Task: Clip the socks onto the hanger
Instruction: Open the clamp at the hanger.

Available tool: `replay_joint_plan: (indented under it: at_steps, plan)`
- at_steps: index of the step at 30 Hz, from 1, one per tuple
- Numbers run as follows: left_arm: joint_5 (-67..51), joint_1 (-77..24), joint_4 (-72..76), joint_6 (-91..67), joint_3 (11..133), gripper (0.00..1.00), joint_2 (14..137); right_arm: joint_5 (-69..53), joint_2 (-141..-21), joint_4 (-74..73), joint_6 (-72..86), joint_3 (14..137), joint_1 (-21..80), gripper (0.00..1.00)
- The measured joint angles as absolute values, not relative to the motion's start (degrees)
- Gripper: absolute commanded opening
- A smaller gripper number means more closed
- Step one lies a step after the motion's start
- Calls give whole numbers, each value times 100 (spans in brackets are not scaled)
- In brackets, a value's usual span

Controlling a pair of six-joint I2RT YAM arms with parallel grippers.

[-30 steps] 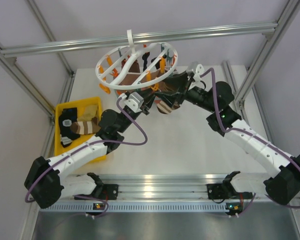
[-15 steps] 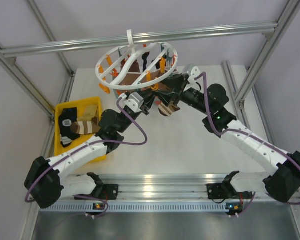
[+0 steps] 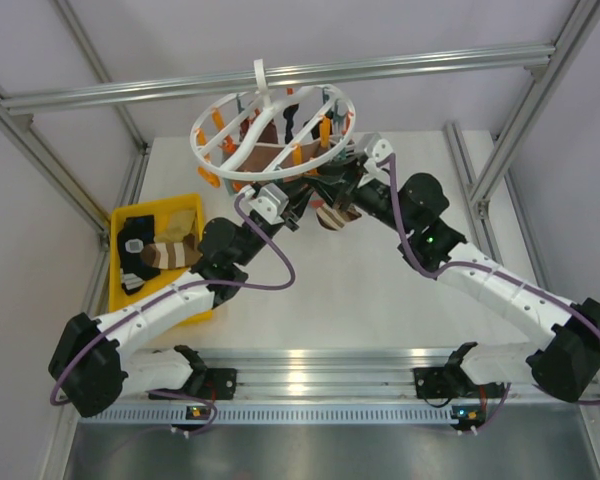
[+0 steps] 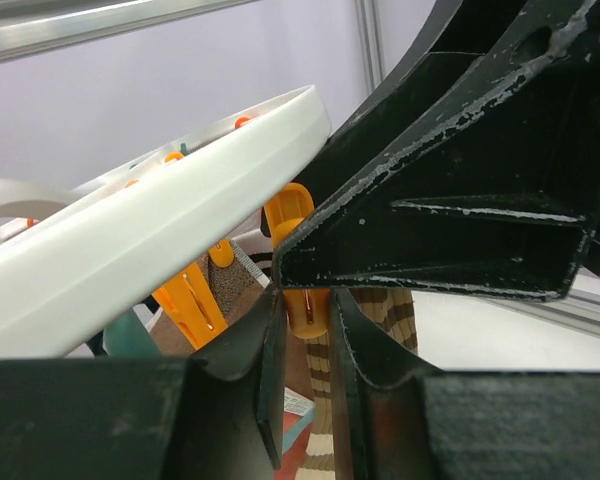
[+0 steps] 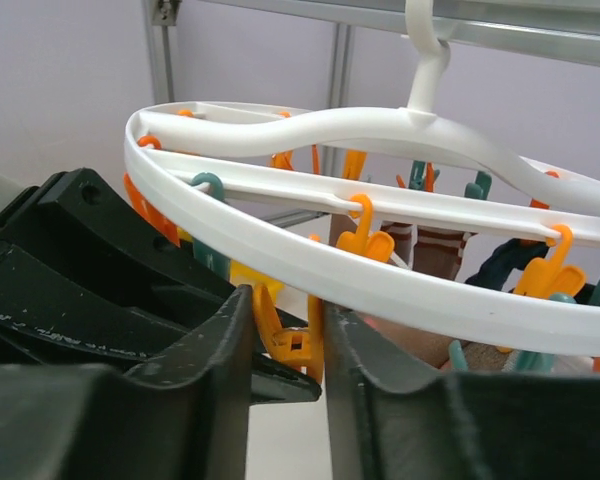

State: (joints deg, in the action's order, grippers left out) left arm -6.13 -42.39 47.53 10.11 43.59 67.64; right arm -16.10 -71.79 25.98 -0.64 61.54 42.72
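Observation:
The white ring hanger hangs from the top rail, orange and teal clips dangling. A brown-and-cream striped sock hangs under its near rim. My left gripper is shut on the lower end of an orange clip. In the left wrist view the sock shows behind the narrow gap between the fingers, just under that orange clip. My right gripper comes in from the right. In the right wrist view both fingers press the handles of that orange clip below the rim.
A yellow tray at the left holds more socks, striped and black. Other socks hang clipped inside the ring. Aluminium frame posts stand on both sides. The two grippers nearly touch under the hanger.
My right gripper moved left, in under the hanger's rim, and its jaws closed onto the orange clip. The left gripper and the striped sock stayed where they were.

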Motion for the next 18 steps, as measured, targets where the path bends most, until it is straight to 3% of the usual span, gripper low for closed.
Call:
replay_joint_plan:
  at_steps: [5, 8, 18]
  plan:
    - [-567, -4233, 4563, 937, 4362, 33, 6685, -1431, -7179, 2585, -89, 6156, 4270, 0]
    - [-681, -4263, 4088, 969, 4362, 48, 6436, -1369, -7179, 2591, -45, 6200, 4270, 0]
    - [-1066, -4307, 1347, 875, 4340, 54, 4464, -1369, -7177, 2399, 338, 6305, 4248, 0]
